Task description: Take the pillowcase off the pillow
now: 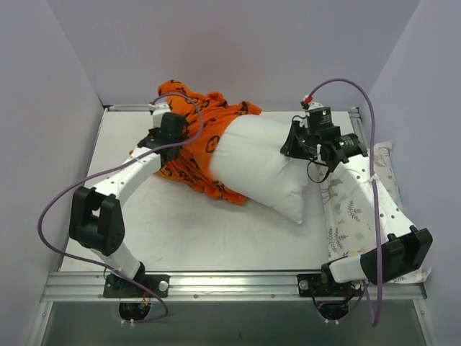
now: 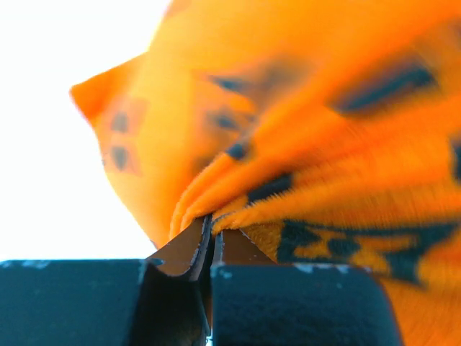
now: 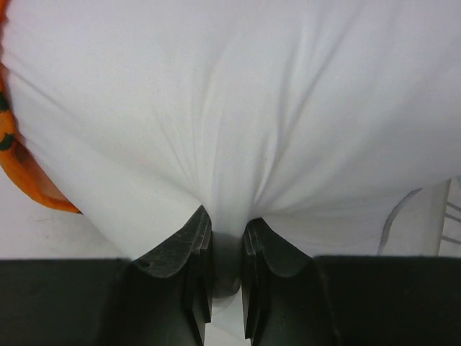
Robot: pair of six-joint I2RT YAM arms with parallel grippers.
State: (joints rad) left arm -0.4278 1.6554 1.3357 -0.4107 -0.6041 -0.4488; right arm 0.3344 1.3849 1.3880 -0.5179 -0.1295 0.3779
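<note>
The white pillow (image 1: 256, 164) lies slantwise across the middle of the table, more than half of it bare. The orange, black-patterned pillowcase (image 1: 194, 140) is bunched over its far left end. My left gripper (image 1: 186, 131) is at that bunch; in the left wrist view the left gripper (image 2: 211, 225) is shut, with a fold of the pillowcase (image 2: 324, 144) pinched at its tips. My right gripper (image 1: 292, 146) is at the pillow's right side; in the right wrist view the right gripper (image 3: 225, 232) is shut on a tuck of the pillow (image 3: 238, 108). An edge of the pillowcase (image 3: 29, 180) shows at far left.
A smaller pastel-print pillow (image 1: 353, 209) lies along the table's right edge under the right arm. Lilac walls close in the left, back and right. Bare table (image 1: 187, 231) stretches in front of the pillow toward the arm bases.
</note>
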